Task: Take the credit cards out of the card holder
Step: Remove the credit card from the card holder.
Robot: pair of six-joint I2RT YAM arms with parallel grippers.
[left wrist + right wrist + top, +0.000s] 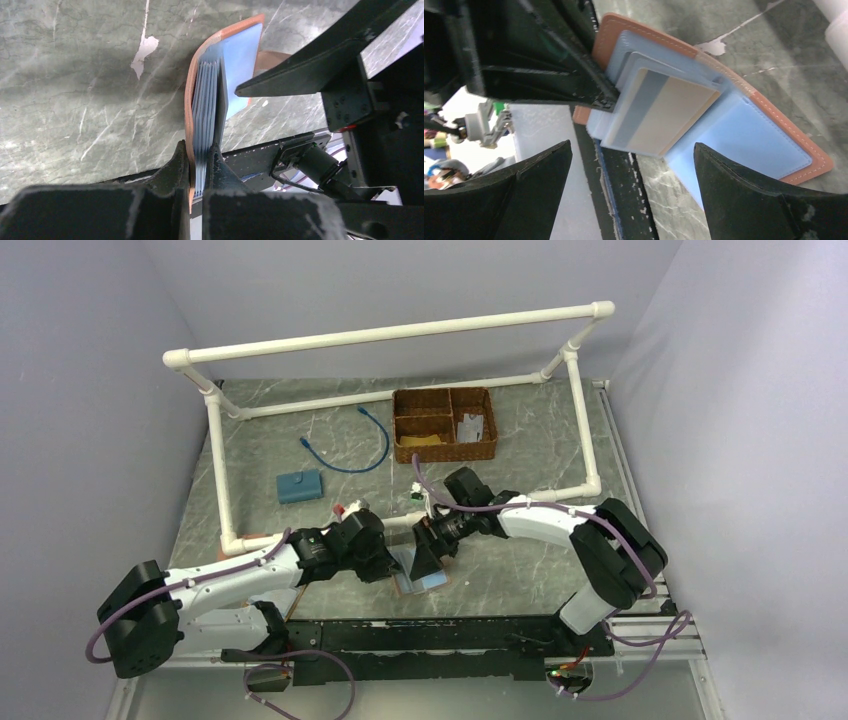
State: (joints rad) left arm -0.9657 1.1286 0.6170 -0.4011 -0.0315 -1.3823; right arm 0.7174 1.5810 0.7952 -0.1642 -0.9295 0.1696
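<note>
- Between the two claws, at the near edge of the table (540, 570), is the card holder (425, 582). It has smooth reddish-brown leather outside, a stitched rim, rounded corners and a matte grey-blue lining.
- From the left wrist view, its pocket leaves stack as thin blue layers, and the leather back bows in a curve.
- On that stack's edge the left gripper (199, 160) is pinched tight, with one black finger on each side.
- One credit card (669, 112), a flat tan rectangle with a grey stripe, shows on the topmost pocket leaf.
- Around that card the right gripper (631, 147) is spread wide, gripping nothing.
- Grey-green marbling with white veins covers the table.
</note>
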